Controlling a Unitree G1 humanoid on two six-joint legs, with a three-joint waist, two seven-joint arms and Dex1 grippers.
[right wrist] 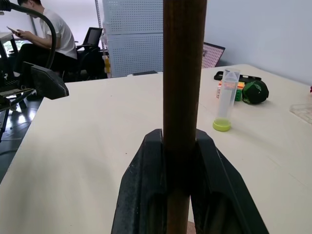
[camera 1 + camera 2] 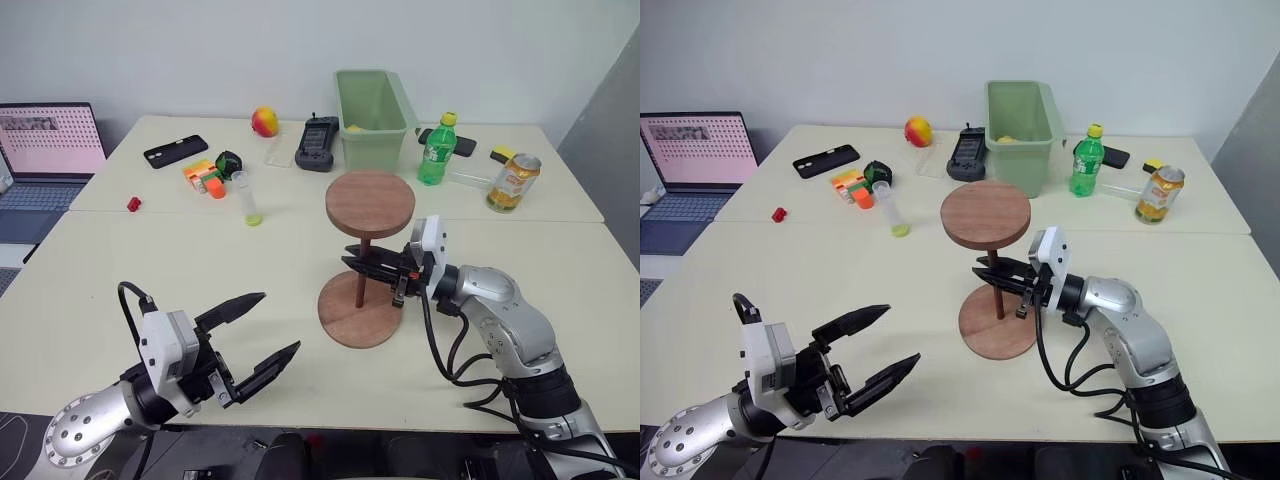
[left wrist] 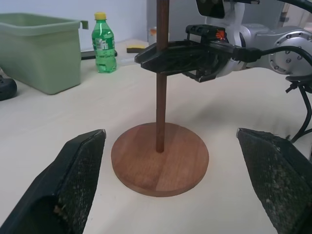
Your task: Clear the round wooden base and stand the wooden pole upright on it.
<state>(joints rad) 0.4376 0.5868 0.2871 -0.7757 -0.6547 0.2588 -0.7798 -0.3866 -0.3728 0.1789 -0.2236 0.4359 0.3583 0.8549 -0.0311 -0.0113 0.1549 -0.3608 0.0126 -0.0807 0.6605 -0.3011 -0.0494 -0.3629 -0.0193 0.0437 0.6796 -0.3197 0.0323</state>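
Two grippers: right gripper (image 2: 372, 268) pinching thin dark-brown wooden pole (image 2: 361, 287) mid-shaft; left gripper (image 2: 262, 334) spread wide, empty, nearby. Pole stands w/ lower end at centre of flat round reddish-brown wooden base (image 2: 358, 310), long axis vertical, fixed disc end up. Placement step; next probably release w/o tipping.

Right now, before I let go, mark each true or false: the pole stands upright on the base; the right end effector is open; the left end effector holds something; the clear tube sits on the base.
1. The thin dark-brown wooden pole stands upright on the flat round reddish-brown wooden base. True.
2. The right end effector is open. False: it is shut on the pole.
3. The left end effector holds something. False: it is open and holds nothing.
4. The clear plastic tube sits on the base. False: it stands apart on the table.
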